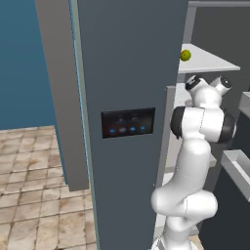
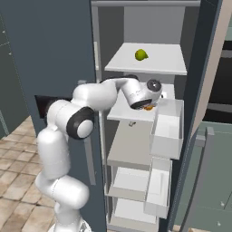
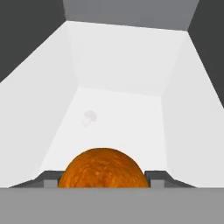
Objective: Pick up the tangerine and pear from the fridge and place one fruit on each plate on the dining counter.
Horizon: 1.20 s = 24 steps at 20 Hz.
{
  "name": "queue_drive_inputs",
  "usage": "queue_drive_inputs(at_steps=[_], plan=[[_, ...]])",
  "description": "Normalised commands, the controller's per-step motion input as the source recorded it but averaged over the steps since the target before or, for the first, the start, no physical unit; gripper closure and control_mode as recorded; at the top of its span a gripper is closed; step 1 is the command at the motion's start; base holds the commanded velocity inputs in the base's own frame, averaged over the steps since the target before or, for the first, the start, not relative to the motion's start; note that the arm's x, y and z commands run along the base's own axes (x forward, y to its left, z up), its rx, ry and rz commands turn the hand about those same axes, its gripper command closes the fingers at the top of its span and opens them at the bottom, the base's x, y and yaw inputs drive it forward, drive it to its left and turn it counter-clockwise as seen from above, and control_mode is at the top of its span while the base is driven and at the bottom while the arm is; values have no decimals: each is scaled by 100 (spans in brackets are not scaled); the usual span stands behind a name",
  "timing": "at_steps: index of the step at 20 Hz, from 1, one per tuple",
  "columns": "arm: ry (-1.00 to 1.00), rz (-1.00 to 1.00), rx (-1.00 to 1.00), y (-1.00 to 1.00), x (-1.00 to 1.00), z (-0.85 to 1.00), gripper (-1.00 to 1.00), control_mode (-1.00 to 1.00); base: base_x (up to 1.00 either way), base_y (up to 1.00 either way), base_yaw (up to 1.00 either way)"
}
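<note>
— Two fingers (image 3: 49,178) sat at nine and three o'clock of the tangerine (image 3: 104,169), clamped across its middle, inside the fridge (image 2: 136,149).
— How would it handle?
— Probably light, rounded, slightly yielding; the peel could slip. The pear (image 2: 141,55) lay on the shelf above, at twelve.

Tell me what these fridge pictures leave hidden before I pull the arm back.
- Tangerine: lower half hidden behind the gripper body in the hand view.
- Tangerine in the right base view: mostly hidden behind the gripper.
- Pear: too small to judge detail in the left base view.
</note>
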Motion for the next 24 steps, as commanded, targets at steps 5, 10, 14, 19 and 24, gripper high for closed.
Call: queue_drive_inputs(at_steps=[5,10,14,19,24], plan=[[-12,0,-4,24,-92,50,100,-100,0,0,0],[2,0,-2,24,-63,88,100,-100,0,0,0],[6,0,-3,8,-43,97,100,-100,0,0,0],[18,0,-2,18,-34,78,100,-100,0,0,0],[23,0,0,30,-41,46,100,-100,0,0,0]])
